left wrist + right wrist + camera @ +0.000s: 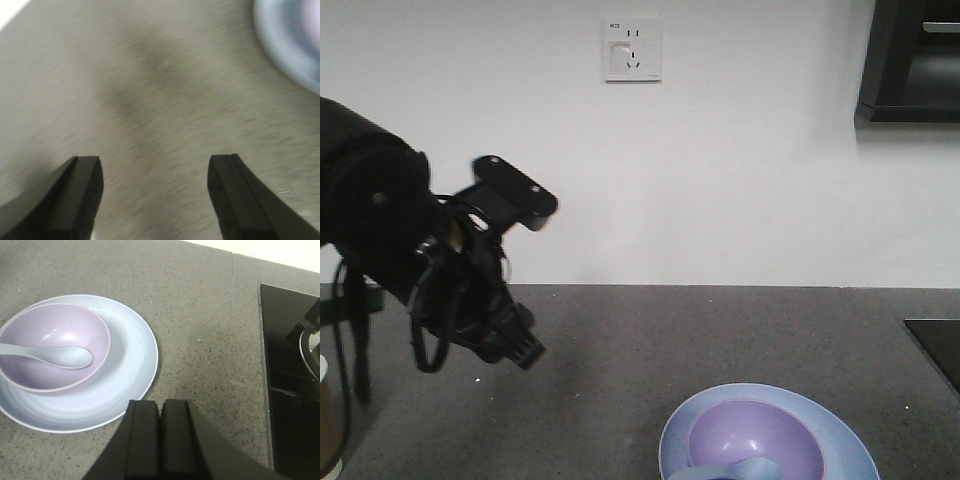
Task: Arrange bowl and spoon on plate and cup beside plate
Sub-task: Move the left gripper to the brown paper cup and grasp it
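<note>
Your left gripper (154, 167) is open and empty; your right gripper (160, 410) is pinched shut. Reach for the cup (328, 420), squeeze softly and keep it upright.

A plain white wall (770, 180) carries a white socket plate (633, 50). Below runs a dark grey speckled bench (720, 330), with a black glass hob (290, 390) at its right and a dark wall unit (910, 60) above.

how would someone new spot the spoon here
On the dark grey speckled countertop sits a round pale blue plastic plate, holding a small lavender plastic bowl. The short pale blue plastic spoon lies inside that bowl, the only slender, handled piece there.
</note>
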